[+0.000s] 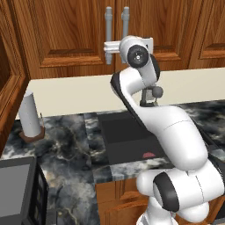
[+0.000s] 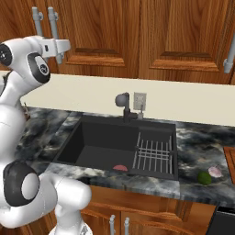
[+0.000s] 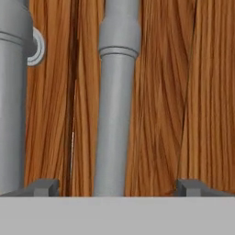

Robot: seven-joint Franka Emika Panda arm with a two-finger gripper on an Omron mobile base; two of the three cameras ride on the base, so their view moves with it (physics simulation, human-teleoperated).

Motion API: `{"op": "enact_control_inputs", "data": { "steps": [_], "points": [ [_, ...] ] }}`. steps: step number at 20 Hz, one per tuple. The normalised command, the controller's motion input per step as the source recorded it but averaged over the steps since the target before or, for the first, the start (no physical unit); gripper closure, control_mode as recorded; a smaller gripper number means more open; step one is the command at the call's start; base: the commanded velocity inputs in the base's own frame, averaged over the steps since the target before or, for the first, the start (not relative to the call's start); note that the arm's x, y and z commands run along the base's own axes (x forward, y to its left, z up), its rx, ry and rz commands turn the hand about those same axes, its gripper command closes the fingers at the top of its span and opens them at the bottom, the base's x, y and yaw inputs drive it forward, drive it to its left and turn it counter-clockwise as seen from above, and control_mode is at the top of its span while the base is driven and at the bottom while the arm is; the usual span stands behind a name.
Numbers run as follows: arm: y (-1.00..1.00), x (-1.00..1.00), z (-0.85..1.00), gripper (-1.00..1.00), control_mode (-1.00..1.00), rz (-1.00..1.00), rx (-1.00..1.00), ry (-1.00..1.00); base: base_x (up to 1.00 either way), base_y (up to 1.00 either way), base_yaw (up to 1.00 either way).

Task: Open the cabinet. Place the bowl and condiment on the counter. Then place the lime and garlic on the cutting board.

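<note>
I've got the claw point(image 3: 117, 187) spread wide, tips either side of the long grey bar handle point(image 3: 114, 114) straight ahead, nothing pinched yet. The handle's long axis runs vertical, crossing the gap between the tips, so closing should catch it. Behind it, the reddish-brown wood wall cabinet point(image 1: 74, 30) is shut, high above the surface.

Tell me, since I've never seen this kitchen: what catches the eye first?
The white arm reaching up, its open pincer straddling the right-hand grey handle of the closed cabinet. Below lies the dark sink in the marbled counter, where a lime and garlic sit near the right edge.
</note>
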Motion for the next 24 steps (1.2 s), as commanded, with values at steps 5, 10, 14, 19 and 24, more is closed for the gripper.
{"op": "enact_control_inputs", "data": {
  "steps": [5, 10, 14, 19, 24],
  "points": [
    [0.00, 0.17, 0.00, -1.00, -1.00, 0.00, 0.00, 0.03, 0.00, 0.00, 0.00],
    [0.00, 0.16, 0.00, -1.00, -1.00, 0.00, 0.00, 0.03, 0.00, 0.00, 0.00],
    [0.01, 0.08, 0.00, 1.00, -1.00, 0.00, 0.00, 0.06, 0.00, 0.00, 0.00],
    [0.03, 0.00, -0.01, 1.00, -1.00, 0.00, 0.00, 0.03, 0.00, 0.00, 0.00],
    [0.06, 0.02, 0.00, 1.00, -1.00, 0.00, 0.00, 0.02, 0.00, 0.00, 0.00]
  ]
}}
